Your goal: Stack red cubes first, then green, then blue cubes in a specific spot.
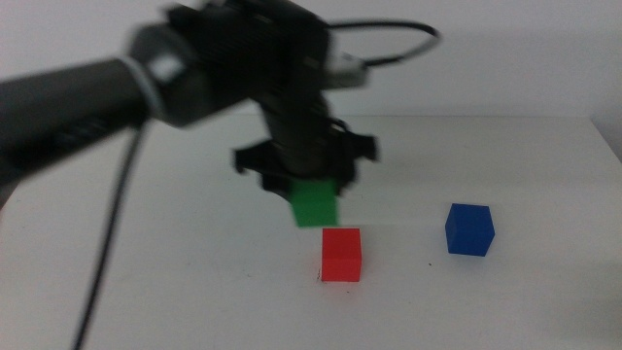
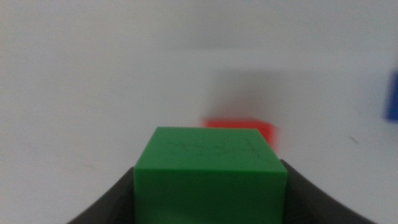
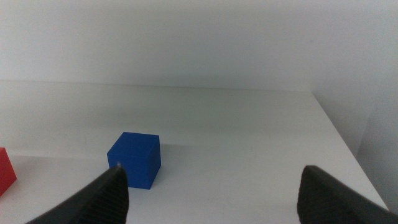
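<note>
Carrying green [image 1: 315, 203] clamped in the left gripper [image 1: 309, 187], the load was held above and just behind red [image 1: 341, 255]. Blue [image 1: 469, 229] lay right of red. The right gripper [image 3: 211, 186] was spread wide. Misalignment at release could topple green off red.

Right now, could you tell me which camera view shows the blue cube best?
The right wrist view: the blue cube sits whole and sharp on the table. The middle view shows it whole but smaller; the left wrist view catches only a blurred edge.
</note>
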